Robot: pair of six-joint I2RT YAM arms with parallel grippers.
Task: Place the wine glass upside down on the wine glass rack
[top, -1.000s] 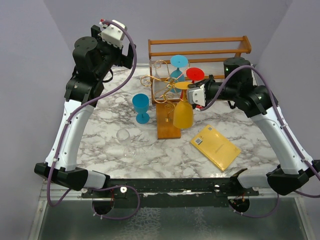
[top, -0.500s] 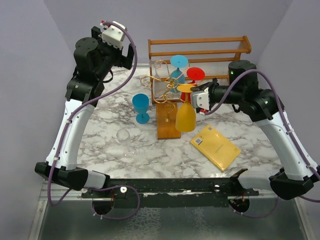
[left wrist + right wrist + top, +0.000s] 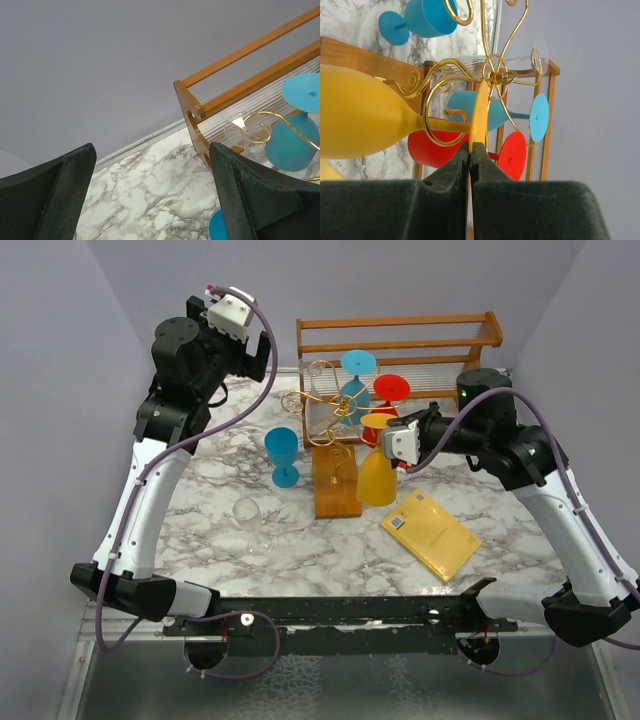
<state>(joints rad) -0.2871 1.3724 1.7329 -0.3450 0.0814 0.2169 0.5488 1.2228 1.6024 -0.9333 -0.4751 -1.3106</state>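
While pinched by right gripper (image 3: 470, 146), yellow inverted wine glass (image 3: 376, 478) is held at 3 o'clock of gold wire rack (image 3: 335, 498) | left gripper (image 3: 151, 150) spread wide.

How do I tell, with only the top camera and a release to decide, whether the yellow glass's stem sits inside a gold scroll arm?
Observer: In the right wrist view the yellow wine glass has its stem running through what looks like a curled arm of the wine glass rack, with wire above and below it.
Operator: And the grip?
Observer: The right hand is shut on the rim of the glass's foot, pinching the thin disc.
Operator: Is the left hand in the way?
Observer: No. Its wrist view shows the left hand open and empty, with the wooden shelf ahead of it.
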